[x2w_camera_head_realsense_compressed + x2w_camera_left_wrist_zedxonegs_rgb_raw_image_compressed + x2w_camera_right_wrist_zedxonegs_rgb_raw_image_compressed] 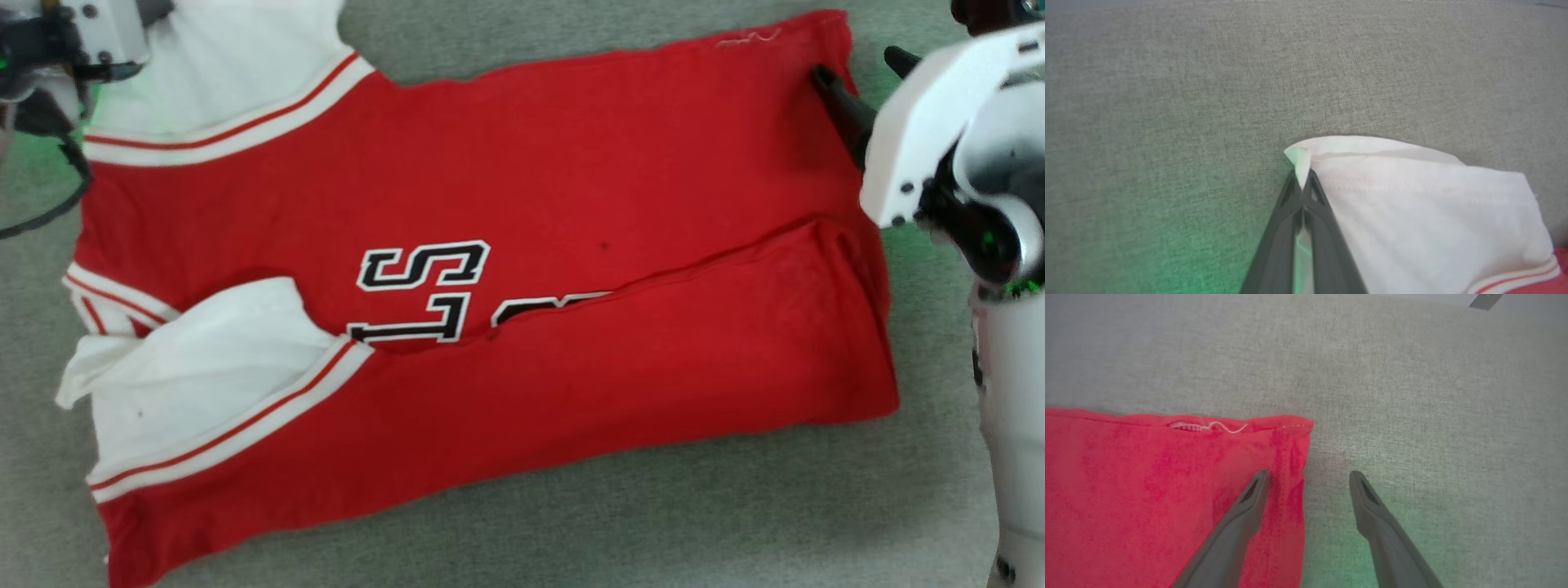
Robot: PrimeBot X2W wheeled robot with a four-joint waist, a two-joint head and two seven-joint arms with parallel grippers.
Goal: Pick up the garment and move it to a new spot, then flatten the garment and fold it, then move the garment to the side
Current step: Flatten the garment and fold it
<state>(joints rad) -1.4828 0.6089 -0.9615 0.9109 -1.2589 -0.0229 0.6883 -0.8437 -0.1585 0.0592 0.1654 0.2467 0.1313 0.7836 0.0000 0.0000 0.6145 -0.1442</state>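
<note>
Showing the head view: the garment [522,188], a soft red jersey with white shoulder panels and red-and-white striped trim, lies spread sideways on a grey woven upholstery surface [571,531]. Its panels point toward 9 o'clock and its hem toward 3 o'clock. The long edge at 6 o'clock is folded up over the body and hides part of the black-and-white lettering [424,290]. The right gripper [867,77] sits at 2 o'clock by the hem corner, fingers spread. A white wrist housing [98,33] covers the left end of the far white panel at 10 o'clock.

Left wrist view: the left gripper [1302,183] has its two dark fingers pressed together, pinching a corner of the white panel at centre. Smooth white cloth fans out toward 4 o'clock and ends in striped trim. A green glow [1200,261] tints the weave at 7 o'clock.

Right wrist view: the fingers stand wide apart and hold nothing. One lies over the red hem corner, the other over bare upholstery, with the garment's edge between them. A loose pale thread [1208,426] curls along the hem at 10 o'clock. Contact with the cloth cannot be told.
</note>
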